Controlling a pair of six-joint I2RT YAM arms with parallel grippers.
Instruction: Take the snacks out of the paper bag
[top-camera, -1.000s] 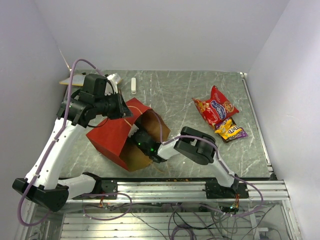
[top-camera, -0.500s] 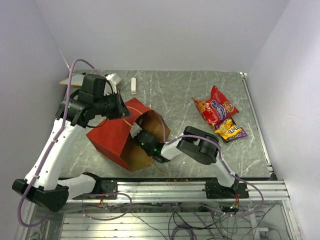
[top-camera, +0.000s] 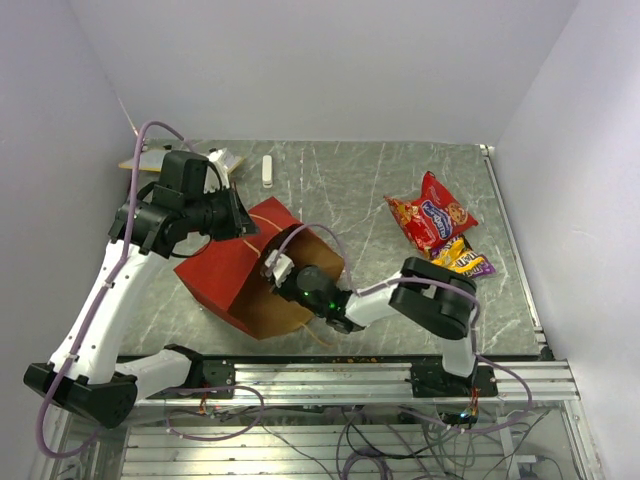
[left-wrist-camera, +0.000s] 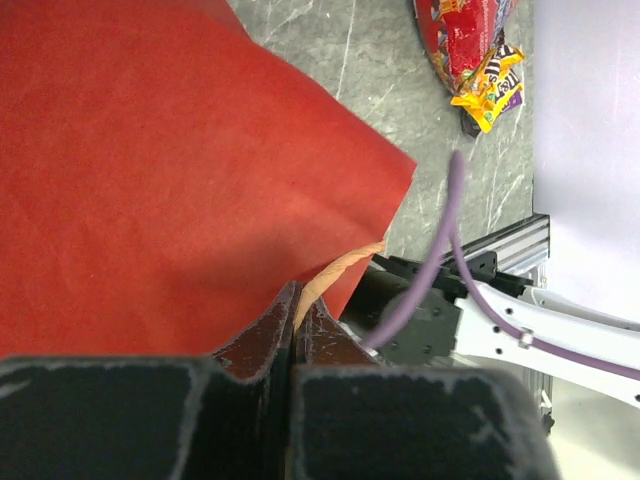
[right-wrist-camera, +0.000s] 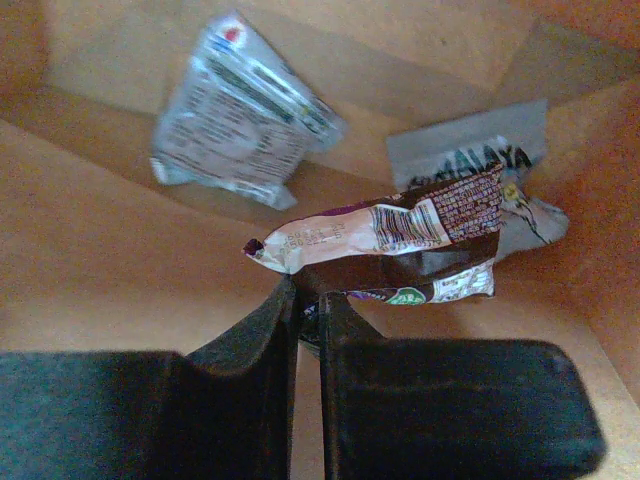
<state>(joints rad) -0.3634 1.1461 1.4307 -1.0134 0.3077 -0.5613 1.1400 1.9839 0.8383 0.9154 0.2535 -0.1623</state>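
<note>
Top external view showed the paper bag (top-camera: 225, 275) lying on its side on the table (top-camera: 350, 190), red outside up, its brown mouth turned toward the right arm. The left gripper (top-camera: 238, 214) sat at the bag's far upper corner. In the left wrist view its fingers (left-wrist-camera: 262, 335) were pressed together on the bag's handle, with red paper spreading away from them and its tan cord running out between the tips.

The right gripper (right-wrist-camera: 306, 296) was at the bag's mouth, reaching inside. Its jaws stood narrow, almost touching, and pinched the lower edge of a dark brown wrapper (right-wrist-camera: 400, 235) with a pale barcode panel and purple trim. Most of the wrapper stuck out to the right of the fingertips.

Deeper in the bag, a silver packet (right-wrist-camera: 240, 115) lay tilted on the brown kraft, up and left of the held wrapper. A grey packet (right-wrist-camera: 470, 160) with dark lettering lay behind the wrapper at the right, partly covered by it.

Outside the bag, well apart on its mouth side, a red cookie bag (top-camera: 432, 212) with a blue logo lay flat, and a yellow packet (top-camera: 458, 261) touched its near end. A small white piece (top-camera: 267, 170) lay beyond the bag's far corner.
</note>
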